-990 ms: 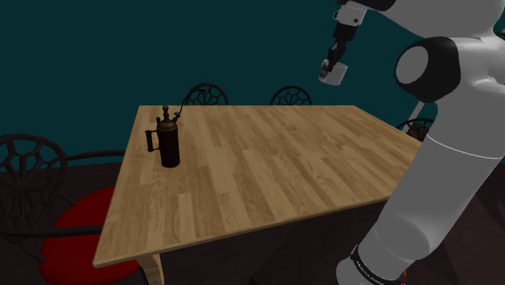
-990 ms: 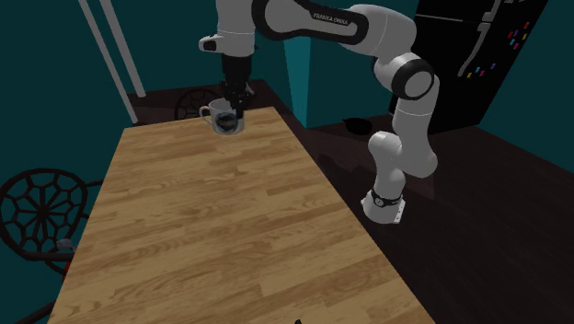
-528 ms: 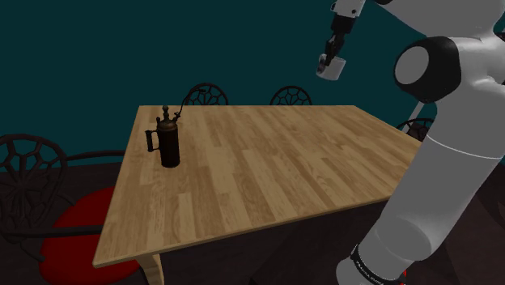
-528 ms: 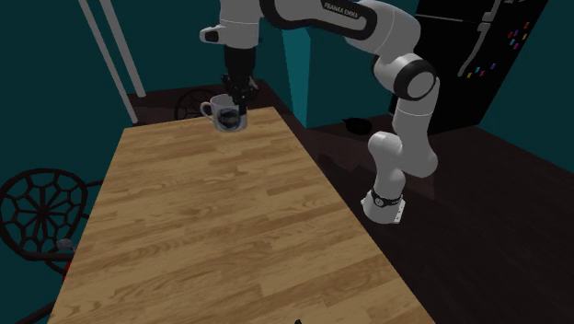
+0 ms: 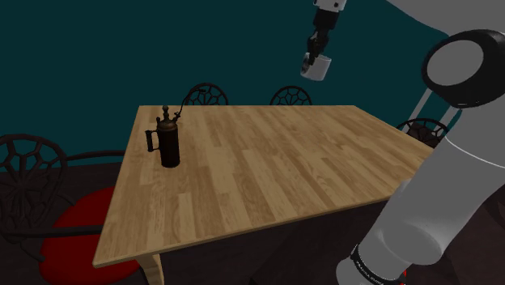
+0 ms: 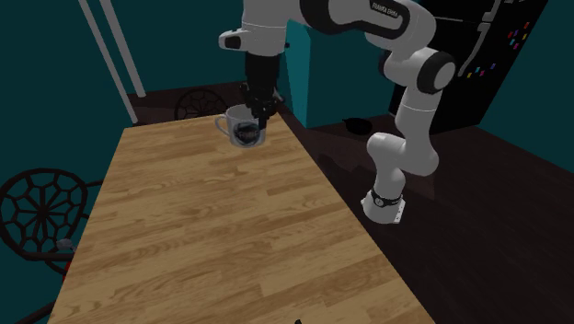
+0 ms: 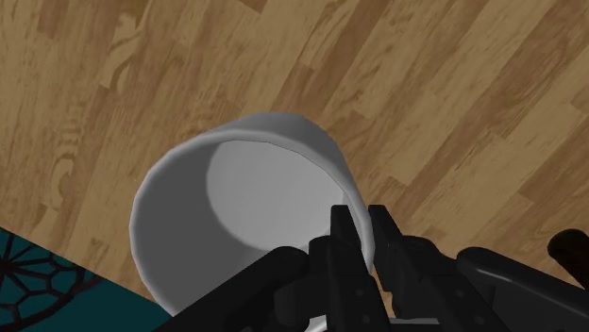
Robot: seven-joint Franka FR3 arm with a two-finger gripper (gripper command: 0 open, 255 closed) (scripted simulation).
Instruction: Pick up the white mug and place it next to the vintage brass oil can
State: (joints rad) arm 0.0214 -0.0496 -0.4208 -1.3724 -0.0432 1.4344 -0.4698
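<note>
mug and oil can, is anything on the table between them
No. In the shoulder view the mug, clasped aloft in the hand, and the dark oil can have just bare wooden table between them.

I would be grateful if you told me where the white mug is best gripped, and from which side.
Probably by its wall at the rim, coming from above the open mouth. The mug is a thin-walled open cup, so one finger fits inside and one outside. The gripper clasps it that way, on the side away from the handle.

FRANKA EMIKA lettering, on white arm (image 6: 409, 152)
</note>
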